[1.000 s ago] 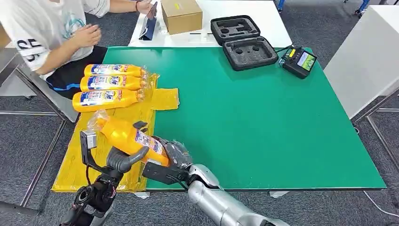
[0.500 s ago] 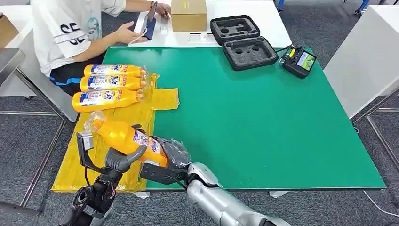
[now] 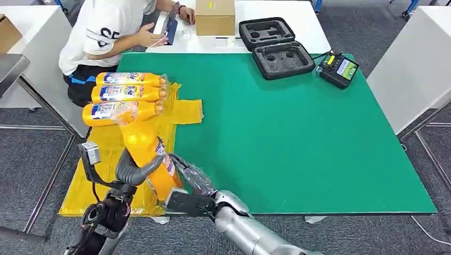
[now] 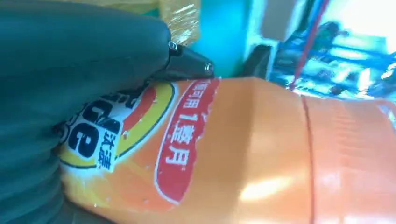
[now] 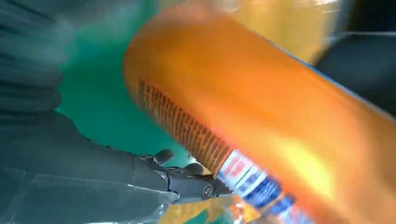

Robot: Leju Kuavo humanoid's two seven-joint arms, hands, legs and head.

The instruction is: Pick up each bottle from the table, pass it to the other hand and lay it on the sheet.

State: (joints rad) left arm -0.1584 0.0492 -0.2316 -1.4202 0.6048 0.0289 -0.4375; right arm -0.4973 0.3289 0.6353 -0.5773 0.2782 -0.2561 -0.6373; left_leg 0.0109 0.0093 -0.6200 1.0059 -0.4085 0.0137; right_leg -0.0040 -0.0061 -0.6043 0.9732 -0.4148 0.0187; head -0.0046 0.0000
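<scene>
While my left hand (image 3: 130,169) wraps the orange bottle (image 3: 146,154) above the yellow sheet (image 3: 106,175), my right hand (image 3: 191,178) touches its base; whether it grips, I cannot tell. Farther off, three bottles (image 3: 125,94) already lie on the sheet; I see none left on the bench (image 3: 298,133).

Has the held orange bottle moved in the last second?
Yes. The bottle has swung more upright, its neck now reaching the nearest of the bottles lying on the sheet.

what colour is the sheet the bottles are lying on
Yellow. The sheet shows best in the head view, under three orange bottles.
</scene>
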